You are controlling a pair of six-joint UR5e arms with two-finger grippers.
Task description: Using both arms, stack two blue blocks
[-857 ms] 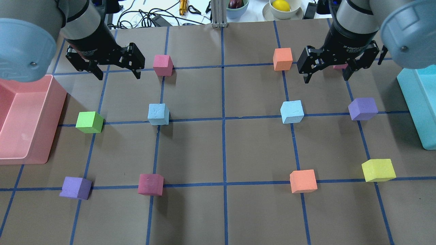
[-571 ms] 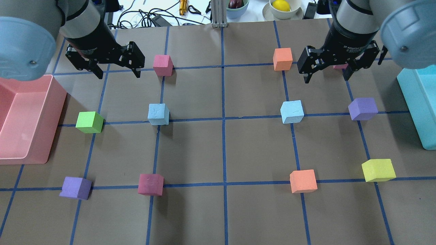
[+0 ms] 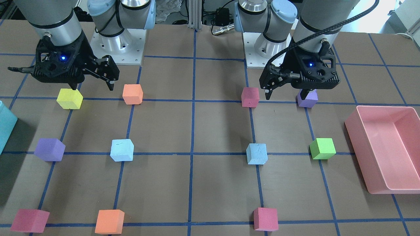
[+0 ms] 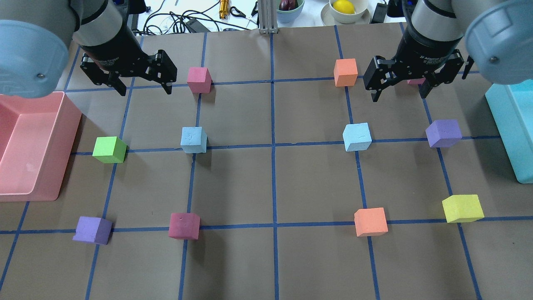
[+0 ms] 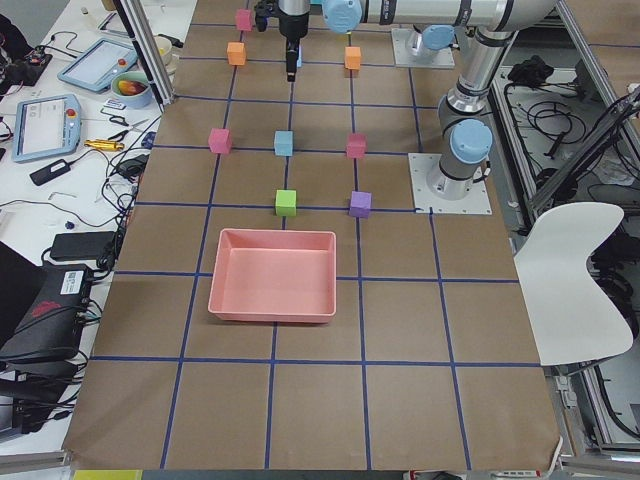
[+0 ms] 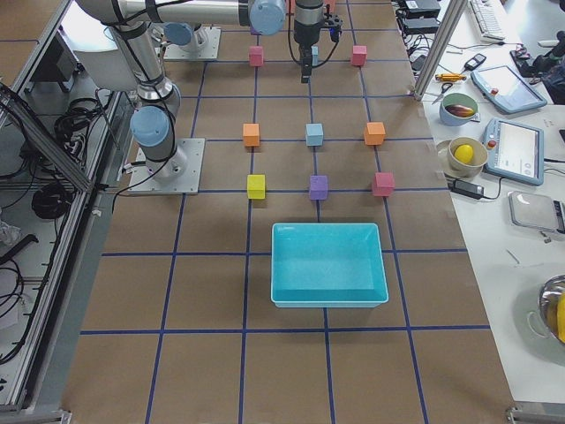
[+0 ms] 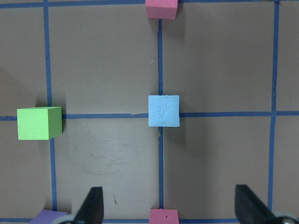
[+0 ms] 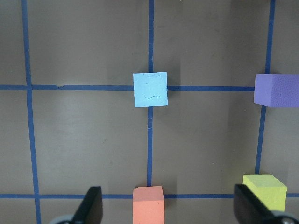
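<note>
Tabletop (image 4: 291, 183) blue blocks (image 4: 194, 140) (image 4: 357, 136) lie unmoved; neither gripper has shifted noticeably

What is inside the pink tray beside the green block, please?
Nothing: the front and left side views show the whole floor of the pink tray bare, with no block in it. From overhead, the left arm covers part of its far end.

Left blue block (image 4: 193, 140) and right blue block (image 4: 357, 136), matt foam with pitted, scuffed faces, table cover (image 4: 312, 187) of matt brown paper lined with blue tape (image 4: 273, 187), pink bin (image 4: 68, 146), smooth slightly glossy plastic, left arm (image 4: 102, 23) and right arm (image 4: 433, 18), satin grey metal
</note>
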